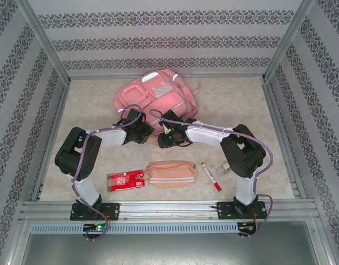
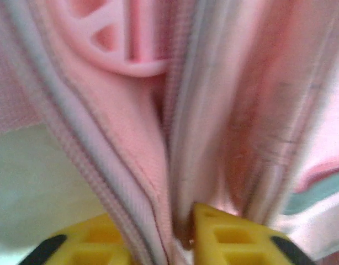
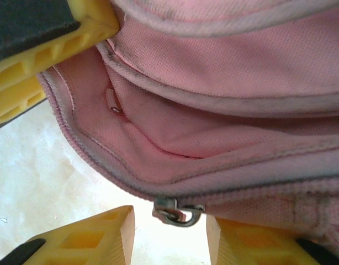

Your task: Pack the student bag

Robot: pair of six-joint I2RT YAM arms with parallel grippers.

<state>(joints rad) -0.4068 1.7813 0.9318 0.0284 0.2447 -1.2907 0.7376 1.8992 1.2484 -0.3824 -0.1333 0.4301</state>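
Forearms are turned inward. The left end effector (image 2: pixel 161 220) is clamped on a seam of the student bag (image 1: pixel 158 91) just ahead; the right end effector (image 3: pixel 169 216) is held apart around its zipper pull (image 3: pixel 178 212).

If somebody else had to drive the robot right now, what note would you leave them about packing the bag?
Left gripper: shut on the zip edge of the student bag, pinching the fabric.
Right gripper: open, fingers either side of the zip pull, not gripping it.
Things: the bag lies far-middle on the table. The red packet, pink pencil pouch and marker lie near the arm bases.
Done: a pocket gapes open beside the pull.
Left: probably finish unzipping, then load those three items.
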